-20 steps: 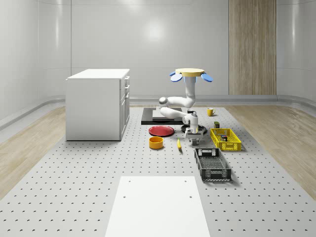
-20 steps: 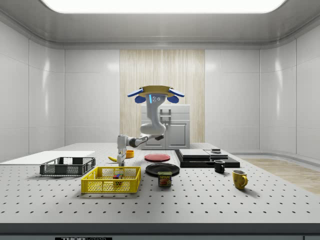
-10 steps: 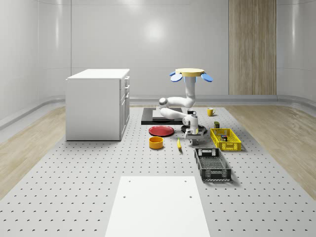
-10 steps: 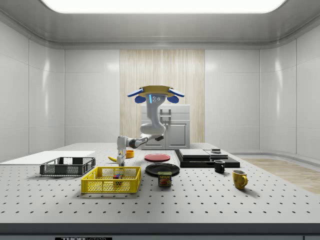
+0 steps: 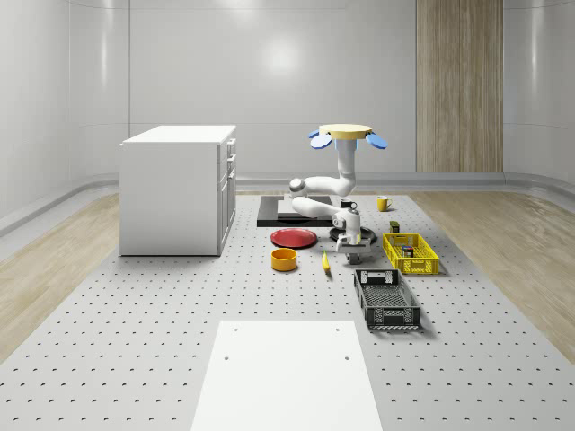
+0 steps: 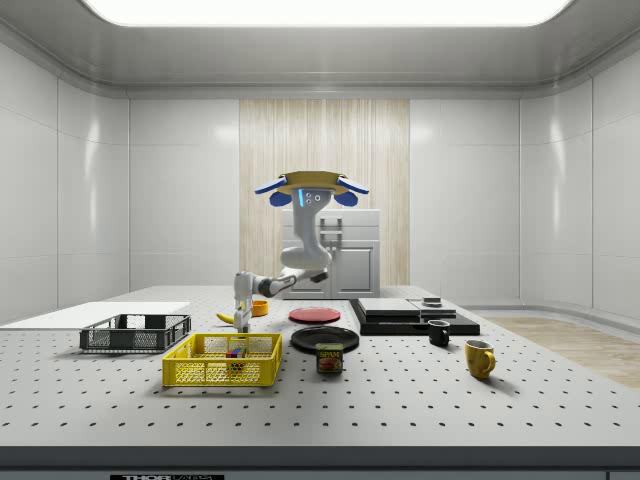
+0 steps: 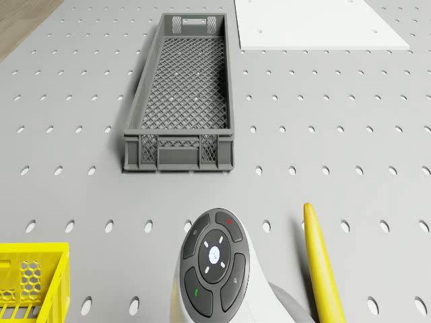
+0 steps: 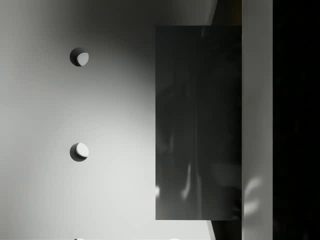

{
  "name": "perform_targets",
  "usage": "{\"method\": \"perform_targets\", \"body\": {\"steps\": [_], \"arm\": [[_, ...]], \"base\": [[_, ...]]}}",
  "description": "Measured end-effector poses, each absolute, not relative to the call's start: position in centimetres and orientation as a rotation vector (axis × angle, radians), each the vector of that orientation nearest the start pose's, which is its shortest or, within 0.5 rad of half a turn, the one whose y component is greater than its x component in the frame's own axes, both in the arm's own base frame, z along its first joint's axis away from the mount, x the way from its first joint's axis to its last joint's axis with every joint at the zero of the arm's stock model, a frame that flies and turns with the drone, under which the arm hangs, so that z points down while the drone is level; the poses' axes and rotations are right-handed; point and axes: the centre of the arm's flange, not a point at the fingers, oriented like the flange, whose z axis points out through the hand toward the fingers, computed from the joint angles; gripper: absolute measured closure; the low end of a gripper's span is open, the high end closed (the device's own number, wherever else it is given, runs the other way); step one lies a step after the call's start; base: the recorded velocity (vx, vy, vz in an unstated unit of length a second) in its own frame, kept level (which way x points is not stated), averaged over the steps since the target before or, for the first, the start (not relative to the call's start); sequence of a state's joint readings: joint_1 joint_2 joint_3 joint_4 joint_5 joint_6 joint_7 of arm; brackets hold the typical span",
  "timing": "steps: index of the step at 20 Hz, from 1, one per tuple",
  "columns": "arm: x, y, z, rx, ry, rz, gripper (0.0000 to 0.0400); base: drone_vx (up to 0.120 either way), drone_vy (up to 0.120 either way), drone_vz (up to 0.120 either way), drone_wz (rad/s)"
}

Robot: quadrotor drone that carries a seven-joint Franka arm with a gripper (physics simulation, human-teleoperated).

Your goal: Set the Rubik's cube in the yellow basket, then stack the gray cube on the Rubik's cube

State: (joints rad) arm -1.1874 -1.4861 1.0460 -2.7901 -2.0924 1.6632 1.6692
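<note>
Overhead, drone (image 5: pixel 345 134) hovering, perforated gray table (image 5: pixel 162 305), white-panelled room

You see the drone (image 5: pixel 344 134) hovering over the tabletop (image 5: pixel 135 341). The bowl (image 5: pixel 284 259) lies before the plate; the crate (image 5: pixel 386 299) lies before the basket (image 5: pixel 410 253).
</note>
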Motion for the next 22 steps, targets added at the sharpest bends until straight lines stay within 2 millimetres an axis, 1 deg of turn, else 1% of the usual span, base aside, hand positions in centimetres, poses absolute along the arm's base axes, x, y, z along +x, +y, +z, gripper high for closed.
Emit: {"method": "perform_targets", "body": {"steps": [5,10,15,22], "arm": [[30.1,0.0,57.2,0.000,-0.002,0.786,0.0149],[30.1,0.0,55.4,0.001,-0.002,0.786,0.0150],[30.1,0.0,54.5,0.001,-0.002,0.786,0.0150],[30.1,0.0,54.2,0.001,-0.002,0.786,0.0150]], "base": [[0.000,0.000,0.000,0.000],[0.000,0.000,0.112,0.000],[-0.008,0.008,0.120,0.000],[-0.120,0.120,0.120,0.000]]}}
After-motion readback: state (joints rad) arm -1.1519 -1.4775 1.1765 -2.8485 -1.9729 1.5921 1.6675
